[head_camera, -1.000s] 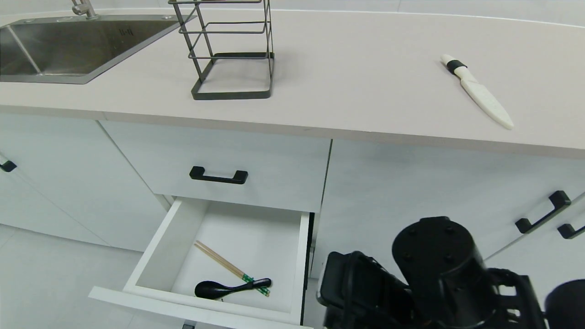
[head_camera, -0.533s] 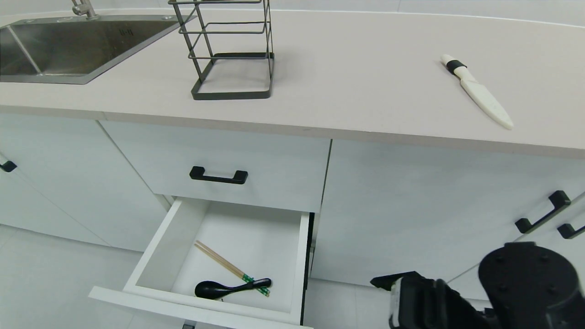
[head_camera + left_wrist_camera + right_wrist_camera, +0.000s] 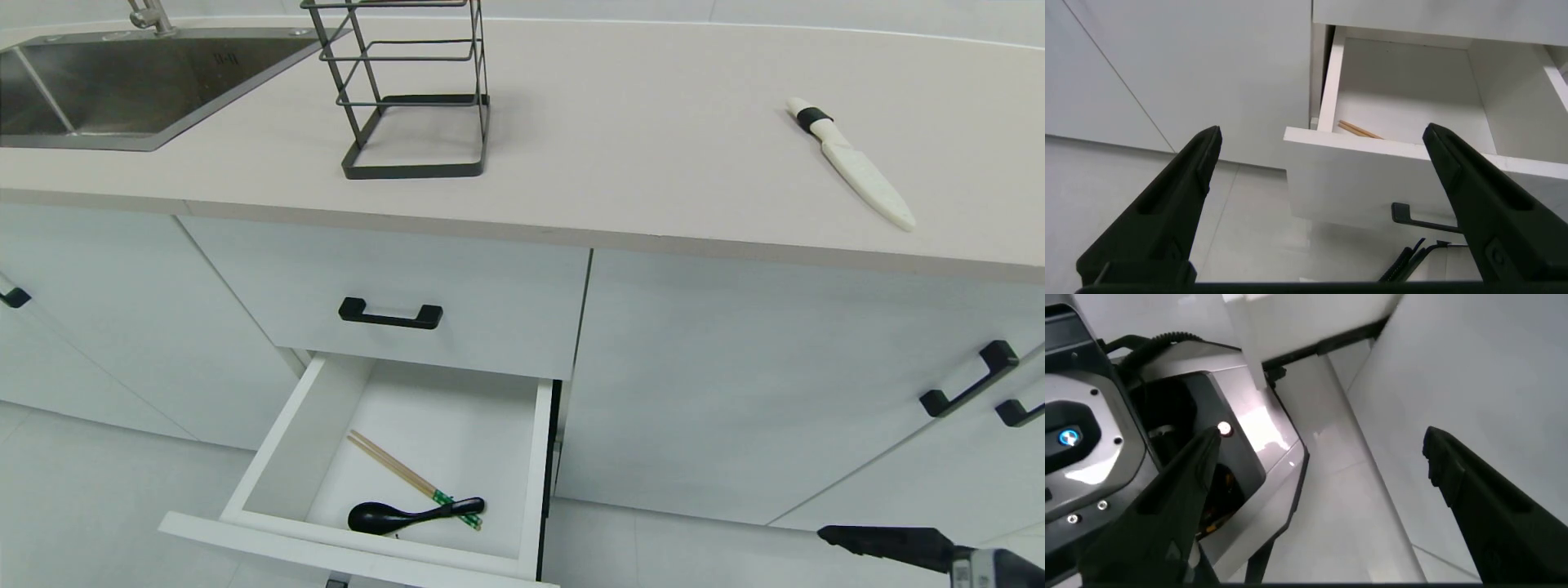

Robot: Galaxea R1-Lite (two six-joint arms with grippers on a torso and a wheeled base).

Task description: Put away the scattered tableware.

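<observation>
**Knife on bench, drawer open, both grippers empty**

Head view: the white knife lies flat on the bench, right side, well apart from the wire rack and the sink. Its handle, with a black band, points to the far side and its tip toward the front edge. The lower drawer stands open. The chopsticks and black spoon lie inside, crossing near the front wall.

Left wrist view: the left gripper hangs low before the open drawer, fingers spread wide, nothing between them. The chopsticks' ends show over the drawer rim.

Right wrist view: the right gripper sits low by the cabinet front, above the floor, fingers spread wide and empty.

Judgement: the knife is the piece left to stow. It looks light, stiff, smooth and probably slippery. The blade may be brittle, but I cannot tell the material. It lies low on the bench, so there is little to get under. Best hold is across the handle beside the black band, pinching its narrow sides, away from the cutting edge. The right arm is on the knife's side
</observation>
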